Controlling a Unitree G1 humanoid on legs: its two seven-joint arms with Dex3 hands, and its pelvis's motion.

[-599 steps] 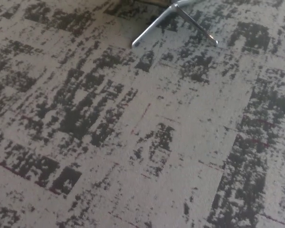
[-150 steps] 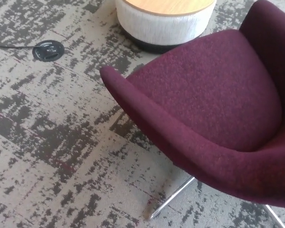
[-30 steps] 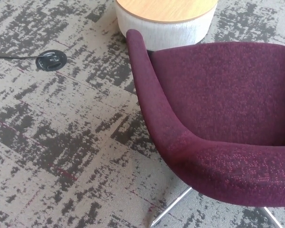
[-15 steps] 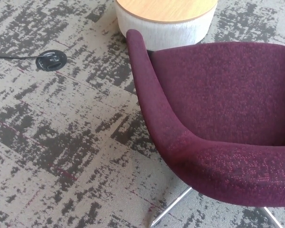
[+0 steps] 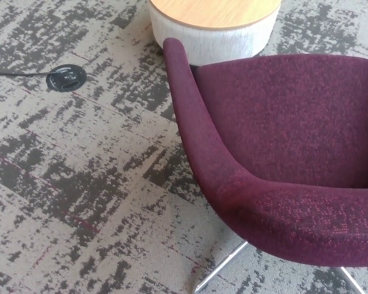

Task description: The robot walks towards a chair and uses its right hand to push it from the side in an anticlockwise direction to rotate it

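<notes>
A dark purple upholstered chair (image 5: 282,135) fills the right half of the head view. Its curved rim runs from a tip near the top centre down to the lower right. Chrome legs (image 5: 221,268) stick out from under it at the bottom. The seat opens toward the top right of the picture. Neither of my hands shows in the frame.
A round low table (image 5: 214,21) with a wooden top and pale fabric side stands at the top centre, just behind the chair's rim tip. A round black floor socket (image 5: 66,78) with a cable sits on the patterned carpet at the upper left.
Over the last second nothing has visibly changed. Five seconds ago the chair's rim tip pointed further left and lower; it has since turned toward the table.
</notes>
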